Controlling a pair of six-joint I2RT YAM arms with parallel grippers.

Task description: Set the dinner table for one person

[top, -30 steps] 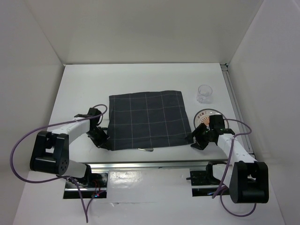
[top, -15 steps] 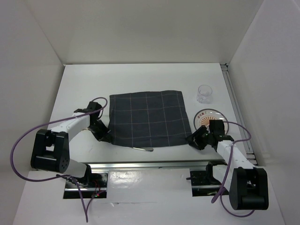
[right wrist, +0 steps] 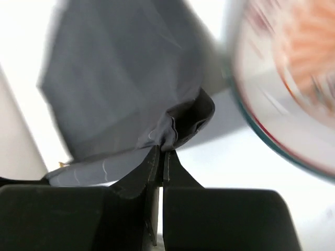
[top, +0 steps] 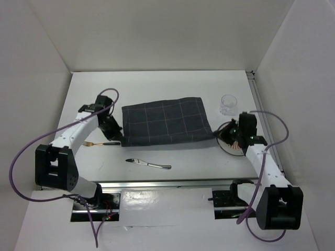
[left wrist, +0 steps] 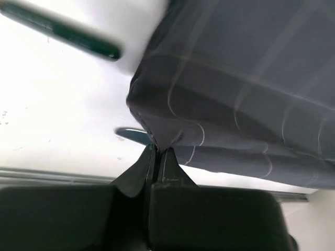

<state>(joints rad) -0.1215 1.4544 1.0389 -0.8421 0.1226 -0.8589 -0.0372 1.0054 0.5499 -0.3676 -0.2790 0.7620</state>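
The dark grey grid-lined cloth [top: 163, 121] lies mid-way across the white dinner table [top: 157, 86], its near edge raised off the surface. My left gripper [top: 116, 134] is shut on the cloth's near left corner [left wrist: 162, 137], fingertips pinched together [left wrist: 157, 150]. My right gripper [top: 222, 135] is shut on the near right corner [right wrist: 175, 125], seen bunched at its closed tips [right wrist: 163, 150]. A silver knife [top: 149, 164] lies bare on the table in front of the cloth, and a green-handled fork left of the cloth.
A plate with an orange pattern [top: 234, 142] sits under my right wrist, blurred in the right wrist view [right wrist: 293, 83]. A clear glass [top: 229, 104] stands behind it. A dark green handle [left wrist: 65, 34] lies left of the cloth. The walls enclose three sides.
The right gripper has shut on the cloth's corner. Both grippers have pulled the cloth's near edge up and away from me, uncovering the knife.
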